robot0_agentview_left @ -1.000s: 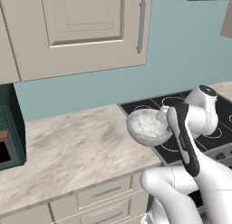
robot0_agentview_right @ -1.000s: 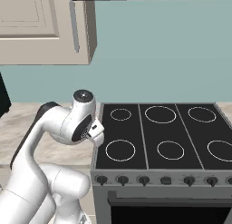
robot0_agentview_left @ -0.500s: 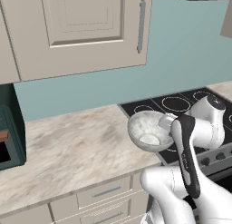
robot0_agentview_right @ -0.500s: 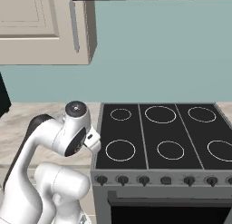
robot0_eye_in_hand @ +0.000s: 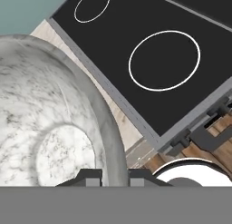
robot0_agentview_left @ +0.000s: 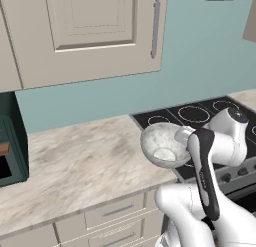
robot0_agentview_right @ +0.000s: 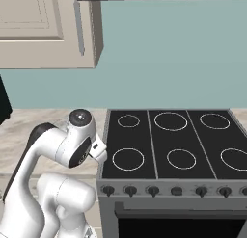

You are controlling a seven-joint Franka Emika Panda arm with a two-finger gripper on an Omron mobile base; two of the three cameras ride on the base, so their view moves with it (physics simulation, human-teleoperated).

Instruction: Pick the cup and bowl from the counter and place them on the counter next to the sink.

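One item held: the bowl [robot0_agentview_left: 161, 144], aloft over the counter [robot0_agentview_left: 80, 163] edge beside the stovetop [robot0_agentview_right: 173, 140].
End effector [robot0_eye_in_hand: 112, 175]: we see it pinching the rim, so the bowl hangs tilted.
Purpose: carrying clear of the surface, we judge.

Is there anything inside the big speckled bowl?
No. The round grey-white speckled stone bowl looks empty; its pale bottom shows bare. The claw pinches its rim, which hides a bit of the wall there.
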